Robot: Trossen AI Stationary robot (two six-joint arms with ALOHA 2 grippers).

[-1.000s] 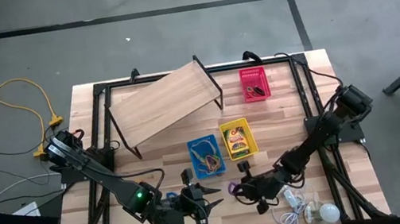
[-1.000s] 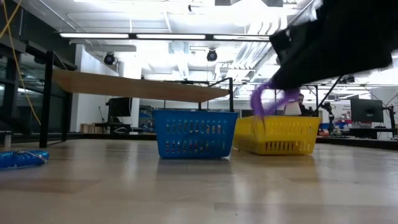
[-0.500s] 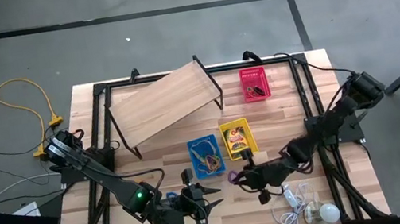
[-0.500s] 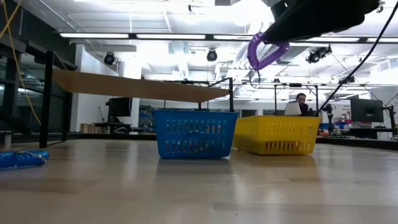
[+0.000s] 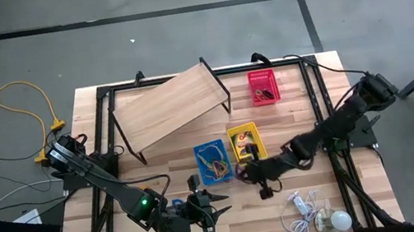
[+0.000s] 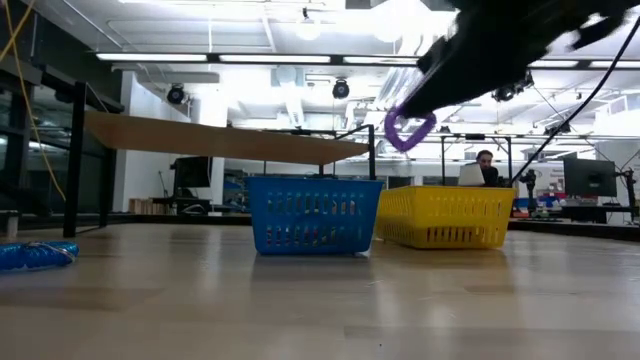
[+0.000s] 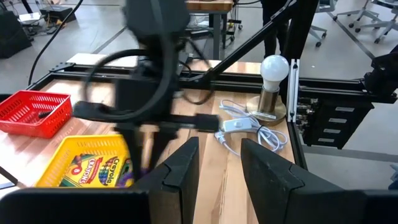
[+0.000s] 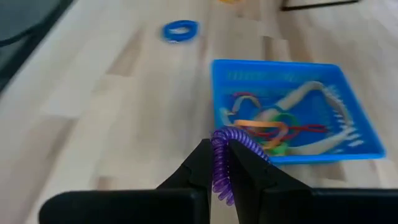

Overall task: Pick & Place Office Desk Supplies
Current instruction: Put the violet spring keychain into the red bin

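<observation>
Change since earlier frames: right gripper [image 5: 243,172] is seen carried from the table's near edge toward the baskets, and the purple coil loop [image 6: 407,131], hung higher half a second ago, is now lower in the low view.
Surface: a light wooden table [image 5: 291,119] in plank pattern, framed by black rails.
Room: a grey floor is seen from above; in the low view a ceiling with strip lights and a seated person [image 6: 486,166] far behind are shown.
Right gripper: its fingers [image 8: 198,167] are clamped on the purple coil loop, which is held in the air beside the blue basket [image 5: 212,161], near its corner.
Blue basket contents: tan, red, orange and green loops are seen inside in the right wrist view.
Yellow basket [image 5: 246,144]: the crayon box [image 7: 99,171] is held in it; it stands just beside the blue basket.
Red basket [image 5: 262,86]: set well apart, at the far side.
Blue loop [image 8: 180,29]: left lying on the bare table.
Left gripper [image 5: 220,206]: parked near the front edge, fingers [image 7: 180,168] apart, nothing between them.
</observation>
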